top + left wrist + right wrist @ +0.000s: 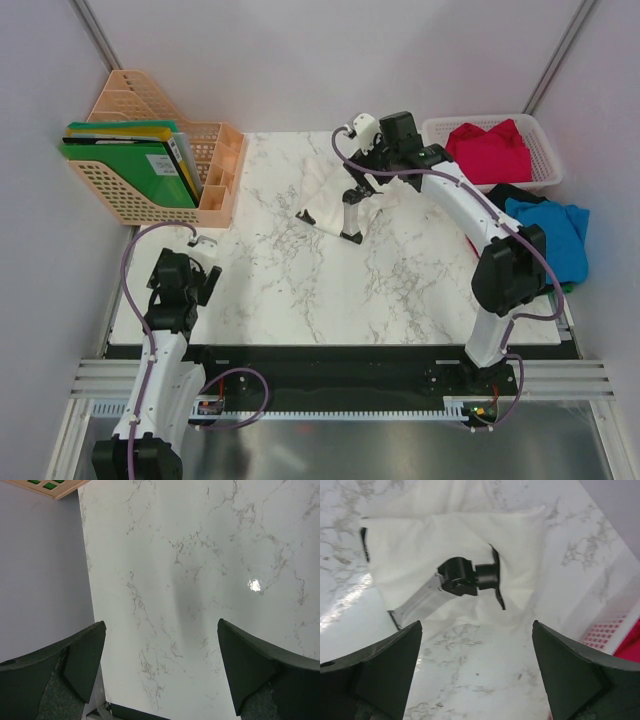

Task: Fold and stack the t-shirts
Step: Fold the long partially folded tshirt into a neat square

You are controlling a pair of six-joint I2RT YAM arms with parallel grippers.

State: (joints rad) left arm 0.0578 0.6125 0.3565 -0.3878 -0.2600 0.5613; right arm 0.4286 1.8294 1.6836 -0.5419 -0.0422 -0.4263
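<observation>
A white t-shirt (335,185) (460,535) lies crumpled on the marble table (300,290) at the back centre. My right gripper (378,165) (477,675) hovers just beside it with its jaws wide open and nothing between them. A red t-shirt (490,150) (632,647) fills the white basket (545,160). A blue t-shirt (555,235) and a black one (515,192) lie at the table's right edge. My left gripper (190,275) (161,670) is open and empty over bare marble by the table's left edge.
A black and silver bracket-like object (350,215) (465,577) rests on the white t-shirt. A peach file rack (165,165) holding green folders (130,160) stands at the back left. Grey walls close in on both sides.
</observation>
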